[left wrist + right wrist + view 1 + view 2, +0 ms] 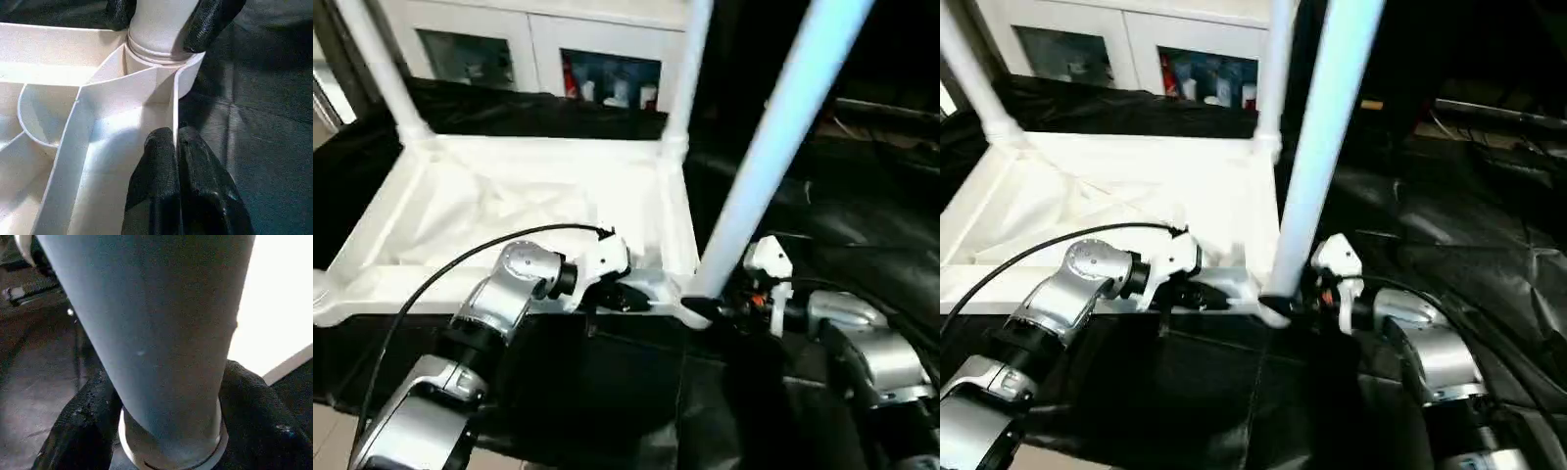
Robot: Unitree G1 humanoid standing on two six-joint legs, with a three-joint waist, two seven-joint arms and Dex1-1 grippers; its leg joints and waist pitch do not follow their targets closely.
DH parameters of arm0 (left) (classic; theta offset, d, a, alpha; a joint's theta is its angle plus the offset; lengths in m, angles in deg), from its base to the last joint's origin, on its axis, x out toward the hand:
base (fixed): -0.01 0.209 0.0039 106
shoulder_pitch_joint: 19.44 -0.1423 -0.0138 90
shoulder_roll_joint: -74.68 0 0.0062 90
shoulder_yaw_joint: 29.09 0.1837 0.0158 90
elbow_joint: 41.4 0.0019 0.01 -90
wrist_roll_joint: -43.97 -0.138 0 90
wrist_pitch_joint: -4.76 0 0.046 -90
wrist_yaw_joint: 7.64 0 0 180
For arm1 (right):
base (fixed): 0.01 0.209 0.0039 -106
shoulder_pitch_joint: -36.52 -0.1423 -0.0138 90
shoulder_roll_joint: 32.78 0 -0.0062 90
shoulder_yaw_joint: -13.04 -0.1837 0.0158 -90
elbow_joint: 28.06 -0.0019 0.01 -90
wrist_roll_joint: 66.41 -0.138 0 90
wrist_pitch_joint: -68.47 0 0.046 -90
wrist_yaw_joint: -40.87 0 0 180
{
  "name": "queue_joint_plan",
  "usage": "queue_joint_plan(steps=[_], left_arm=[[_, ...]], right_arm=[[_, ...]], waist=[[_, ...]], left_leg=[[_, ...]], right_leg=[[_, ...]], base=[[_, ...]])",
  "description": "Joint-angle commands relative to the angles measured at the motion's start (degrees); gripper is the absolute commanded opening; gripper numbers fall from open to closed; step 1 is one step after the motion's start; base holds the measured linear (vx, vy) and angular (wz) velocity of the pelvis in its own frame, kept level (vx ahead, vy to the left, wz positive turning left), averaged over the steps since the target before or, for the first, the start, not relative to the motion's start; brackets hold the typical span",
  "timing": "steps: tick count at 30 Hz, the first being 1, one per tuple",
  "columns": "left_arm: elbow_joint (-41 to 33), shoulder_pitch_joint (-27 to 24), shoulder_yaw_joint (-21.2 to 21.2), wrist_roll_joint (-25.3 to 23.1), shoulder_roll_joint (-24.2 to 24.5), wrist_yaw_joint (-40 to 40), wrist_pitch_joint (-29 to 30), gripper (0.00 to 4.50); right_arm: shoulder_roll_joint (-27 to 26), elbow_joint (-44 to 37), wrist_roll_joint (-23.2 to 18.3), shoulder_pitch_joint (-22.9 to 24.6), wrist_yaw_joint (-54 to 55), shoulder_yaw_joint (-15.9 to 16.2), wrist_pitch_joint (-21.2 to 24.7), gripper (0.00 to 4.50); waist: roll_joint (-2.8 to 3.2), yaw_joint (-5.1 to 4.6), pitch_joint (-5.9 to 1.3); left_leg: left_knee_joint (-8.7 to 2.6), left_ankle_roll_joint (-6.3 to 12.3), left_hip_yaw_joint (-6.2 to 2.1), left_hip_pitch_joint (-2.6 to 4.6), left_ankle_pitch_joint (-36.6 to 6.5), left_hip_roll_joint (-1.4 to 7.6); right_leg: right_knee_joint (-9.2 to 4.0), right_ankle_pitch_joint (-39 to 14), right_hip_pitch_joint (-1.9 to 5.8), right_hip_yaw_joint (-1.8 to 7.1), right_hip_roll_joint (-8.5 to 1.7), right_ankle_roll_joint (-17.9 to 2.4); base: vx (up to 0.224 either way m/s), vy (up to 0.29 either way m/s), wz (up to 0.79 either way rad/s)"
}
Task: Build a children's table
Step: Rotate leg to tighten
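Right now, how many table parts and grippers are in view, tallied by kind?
Tabletop: 1
Tube legs standing in corner sockets: 4, near-right, far-right, far-left, near-left
Grippers: 2, left gripper pinching the tabletop's rim, right gripper around the near-right leg's base
Total: 7

A large work table [862,225] draped in creased black cloth carries everything. Directly on it lies the white tabletop [509,211], turned underside up with its raised rim showing, the near edge close to the table's front. Thin black cables [1503,127] trail across the cloth at the far right
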Motion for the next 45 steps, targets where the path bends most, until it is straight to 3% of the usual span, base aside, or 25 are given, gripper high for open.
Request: queue_joint_plan(steps=[1,4,7,14,17,22,24,28,30,34,35,36,37,40,41,42,45], left_arm=[[0.1,-1.1,2.0,0.7,-0.2,1.4,0.9,0.0],[0.1,-1.2,1.9,0.6,-0.1,1.3,0.5,0.0],[0.1,-1.3,1.5,0.5,-0.2,1.1,0.1,0.0],[0.6,-1.1,1.1,0.3,-0.7,-1.1,0.1,0.0],[3.0,-0.1,0.1,-1.2,-2.4,-7.3,-1.0,0.0],[7.0,1.9,-0.9,-3.3,-6.5,-17.6,-0.1,0.0],[8.8,3.3,-1.0,-4.4,-9.6,-23.3,2.2,0.0],[11.2,5.1,-1.1,-5.3,-13.4,-29.0,4.0,0.0],[11.7,5.5,-0.9,-5.7,-15.5,-30.8,4.7,0.0],[11.0,4.9,1.3,-6.5,-17.9,-29.9,4.7,0.0],[10.9,4.8,1.6,-6.5,-18.0,-29.6,4.7,0.0],[11.1,4.8,1.8,-6.6,-17.9,-29.2,4.5,0.0],[11.1,4.8,1.8,-6.6,-17.9,-29.2,4.5,0.0],[11.1,4.9,1.8,-6.2,-16.0,-26.8,3.7,0.0],[11.1,4.9,1.7,-6.2,-15.8,-26.5,3.6,0.0],[11.0,4.8,1.6,-5.9,-14.8,-25.2,3.2,0.0],[10.2,4.4,1.5,-5.5,-12.8,-21.7,1.9,0.0]], right_arm=[[0.1,0.4,0.8,0.2,-1.1,1.4,-0.3,2.95],[-0.1,1.2,1.0,-0.5,-1.1,1.9,-0.4,2.95],[-0.4,1.6,1.1,-0.6,-0.9,2.6,-0.4,2.67],[-1.4,1.7,1.2,0.6,-0.2,2.6,0.3,2.43],[-3.3,3.2,2.2,1.5,4.7,1.8,-0.5,2.41],[-9.3,6.0,3.5,2.0,18.0,-1.7,1.1,2.41],[-14.9,8.2,4.4,1.6,30.2,-5.0,3.5,2.41],[-20.6,11.5,6.5,-0.1,43.0,-7.5,3.7,2.4],[-23.0,13.3,7.3,-1.4,47.3,-8.0,2.8,2.4],[-25.9,14.6,9.0,-3.2,49.3,-6.4,0.8,2.4],[-26.0,14.5,9.4,-3.3,48.9,-5.8,0.5,2.4],[-25.9,14.5,9.9,-3.5,48.2,-5.1,-0.3,2.95],[-25.9,14.5,9.9,-3.5,48.2,-5.1,-0.3,3.09],[-24.1,14.2,10.5,-4.0,44.9,-3.4,-2.0,3.08],[-23.9,14.0,10.4,-4.0,44.4,-3.4,-2.1,3.31],[-22.8,13.2,9.7,-3.9,41.8,-3.2,-2.3,3.52],[-19.8,11.5,8.2,-3.7,35.3,-3.1,-3.0,3.52]], waist=[[-0.76,0.11,-3.49],[-0.9,0.09,-3.47],[-0.93,0.09,-3.48],[-1.12,0.17,-3.67],[-1.15,0.13,-3.57],[-1.15,-0.29,-3.16],[-1.2,-0.48,-3.05],[-1.07,-0.86,-3.01],[-0.88,-0.93,-2.98],[-0.65,-1.38,-2.77],[-0.57,-1.44,-2.79],[-0.54,-1.68,-2.86],[-0.44,-1.9,-2.87],[-0.51,-2.17,-2.92],[-0.55,-2.14,-2.97],[-0.68,-2.2,-3.05],[-0.88,-2.04,-3.06]], left_leg=[[-3.33,6.49,-0.86,0.63,-7.7,3.49],[-3.39,4.94,-0.82,0.67,-9.2,3.46],[-3.25,4.47,-0.85,0.45,-9.4,3.34],[-2.98,5.07,-0.82,0.37,-7.7,3.26],[-3.03,4.91,-0.81,0.47,-8.3,3.25],[-3.72,0.68,-1.22,0.96,-16.5,3.19],[-3.95,-0.49,-1.46,1.08,-18.8,3.04],[-4.04,-1.71,-1.8,1.36,-21.6,2.73],[-4.1,-1.66,-1.92,1.64,-22.6,2.73],[-4.44,-1.76,-2.23,1.88,-26.5,2.69],[-4.48,-1.81,-2.28,2.05,-27.1,2.73],[-4.56,-1.8,-2.35,2.07,-27.6,2.76],[-4.76,-1.79,-2.42,1.88,-27.8,2.85],[-5.0,-1.55,-2.4,1.6,-27.7,2.93],[-4.96,-1.45,-2.4,1.63,-27.7,2.9],[-4.97,-1.0,-2.3,1.38,-26.9,2.91],[-4.74,0.5,-1.95,1.15,-24.7,2.87]], right_leg=[[-2.87,-7.9,3.09,2.6,-3.6,-16.0],[-3.01,-9.9,2.94,2.69,-3.55,-15.1],[-2.97,-10.6,2.97,2.78,-3.64,-14.4],[-2.69,-9.4,2.95,2.77,-3.58,-14.2],[-2.87,-10.4,2.76,2.72,-3.49,-14.0],[-4.47,-23.5,2.1,2.6,-3.51,-9.9],[-4.86,-27.0,1.86,2.52,-3.48,-8.0],[-5.78,-32.9,1.44,2.26,-3.62,-5.4],[-6.11,-33.5,1.21,2.1,-3.6,-4.8],[-6.77,-34.4,1.15,1.62,-3.47,-3.8],[-6.82,-34.5,1.07,1.62,-3.49,-3.7],[-6.82,-33.4,1.12,1.64,-3.5,-4.0],[-6.69,-31.9,1.28,1.67,-3.44,-4.4],[-6.34,-28.5,1.49,1.89,-3.46,-5.8],[-6.31,-28.2,1.54,1.87,-3.46,-5.9],[-6.14,-27.2,1.73,2.03,-3.56,-6.3],[-6.18,-26.6,1.91,2.28,-3.81,-7.1]], base=[[0.0,0.0,0.0],[0.0,0.0,0.0],[0.0,0.0,0.0],[0.0,0.0,0.0],[0.0,0.0,0.0],[0.0,0.0,0.0],[0.0,0.0,0.0],[0.0,0.0,0.0],[0.0,0.0,0.0],[0.0,0.0,0.0],[0.0,0.0,0.0],[0.0,0.0,0.0],[0.0,0.0,0.0],[0.0,0.0,0.0],[0.0,0.0,0.0],[0.0,0.0,0.0],[0.0,0.0,0.0]])
